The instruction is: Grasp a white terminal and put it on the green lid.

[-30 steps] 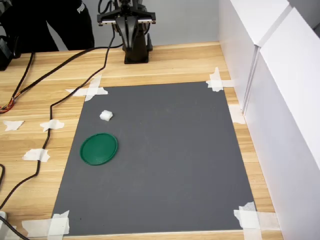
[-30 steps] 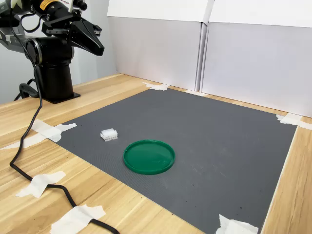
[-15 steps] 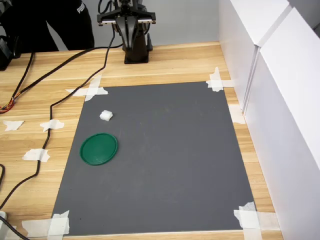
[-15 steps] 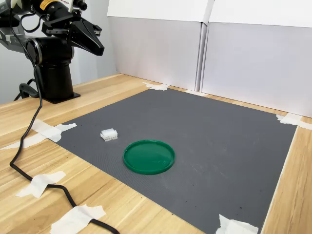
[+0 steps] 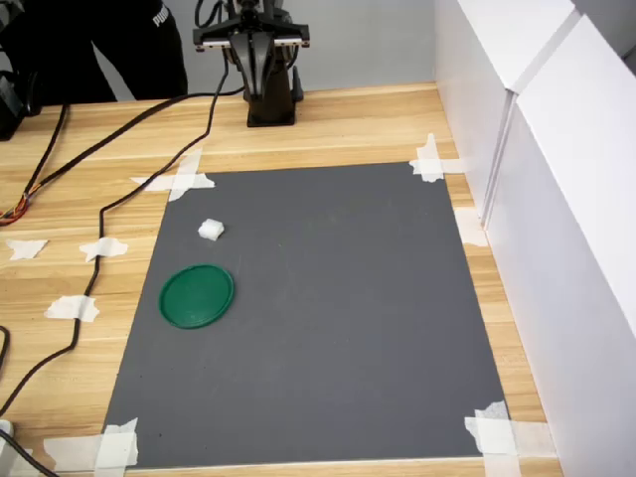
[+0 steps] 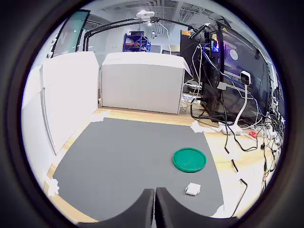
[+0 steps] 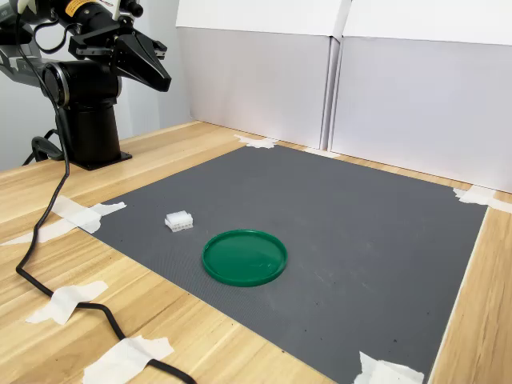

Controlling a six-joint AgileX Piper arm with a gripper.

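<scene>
A small white terminal [image 5: 210, 230] [image 7: 178, 220] [image 6: 192, 189] lies on the grey mat near the first exterior view's left edge of it. The round green lid [image 5: 197, 295] [image 7: 244, 257] [image 6: 189, 159] rests flat on the mat a short way from it, apart from it. My gripper [image 7: 162, 82] [image 5: 260, 68] [image 6: 155, 204] hangs high above the wooden table at the arm's base, far from both. Its two black fingers lie pressed together, shut on nothing.
The grey mat [image 5: 318, 318] is taped to the wooden table at its corners. White walls [image 5: 556, 199] stand along the first exterior view's right side. A black cable [image 5: 94, 248] runs over the table beside the mat. A person in black [image 5: 109, 45] stands behind the table.
</scene>
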